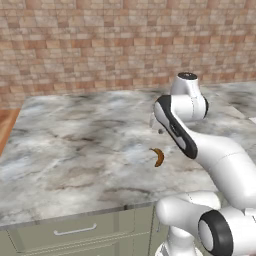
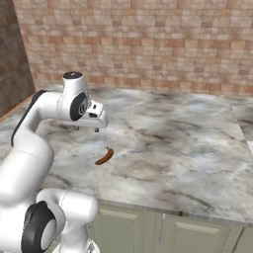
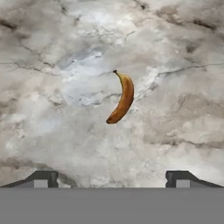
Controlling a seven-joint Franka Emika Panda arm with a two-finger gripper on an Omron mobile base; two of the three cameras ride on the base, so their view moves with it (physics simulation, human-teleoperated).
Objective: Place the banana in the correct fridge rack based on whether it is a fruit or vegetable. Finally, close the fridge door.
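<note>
One banana lies by itself on the marbled grey bench, brownish-orange, curved, with a dark stem tip at one end. It rests flat on the stone toward the front half of the bench, nothing touching it. Above it hangs the claw, pointed straight down at the stone; its two dark fingertips stand wide apart, and the space between them holds nothing. Seen along the hand, the fruit sits ahead of the fingertips and roughly midway between them, well clear of both. From the left side, the banana shows just beside the white forearm, below the wrist. From the right side, the claw hovers a little above and behind the banana, not in contact with it. The arm bends up from its base at the bench's front edge and folds forward over the surface. A red brick wall runs behind the bench, and pale green cabinet drawers with slim handles sit under its front lip.
</note>
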